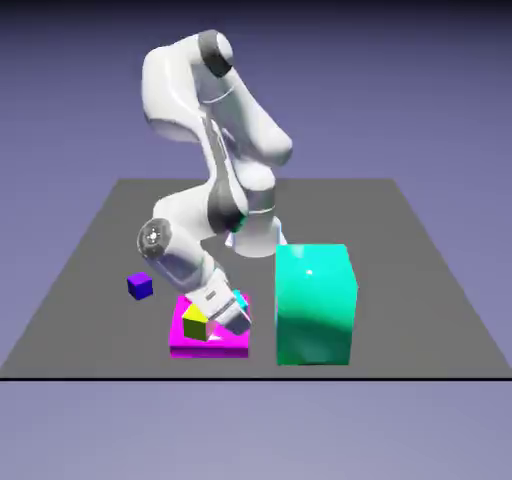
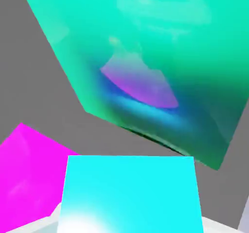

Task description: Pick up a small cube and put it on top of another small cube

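Gripping the cyan cube [image 2: 130, 193] beside the magenta slab [image 1: 210, 344].
Closed gripper [image 1: 232, 311] hangs just over the slab, by the yellow cube [image 1: 196, 322]; teal block [image 1: 315, 303] stands near.

On the worktop [image 1: 420, 268], a slab [image 1: 200, 346] carrying one small cube [image 1: 196, 324] lies left of the big block [image 1: 315, 306], another cube [image 1: 140, 286] farther left.
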You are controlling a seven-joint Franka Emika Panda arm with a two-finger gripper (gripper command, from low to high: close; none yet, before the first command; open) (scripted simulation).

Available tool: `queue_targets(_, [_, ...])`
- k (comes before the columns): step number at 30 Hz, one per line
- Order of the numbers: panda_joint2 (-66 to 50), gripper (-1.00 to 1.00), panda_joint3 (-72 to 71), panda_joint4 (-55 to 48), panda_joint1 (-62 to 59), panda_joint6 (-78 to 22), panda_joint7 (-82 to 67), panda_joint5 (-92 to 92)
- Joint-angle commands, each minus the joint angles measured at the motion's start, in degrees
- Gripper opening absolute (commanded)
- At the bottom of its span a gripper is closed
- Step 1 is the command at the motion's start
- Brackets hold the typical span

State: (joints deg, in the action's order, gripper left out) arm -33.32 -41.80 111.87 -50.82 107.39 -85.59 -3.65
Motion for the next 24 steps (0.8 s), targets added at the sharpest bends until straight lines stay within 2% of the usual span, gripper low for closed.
queue_targets(1, [0.39,-1.0,1.97,-0.99,2.08,-0.69,-2.22,0.33])
queue_targets(19, [7.58,-1.0,29.39,-10.09,29.6,-12.21,-46.37,-3.31])
queue_targets(24, [9.24,-1.0,32.16,-8.55,31.63,-14.01,-57.9,-7.2])
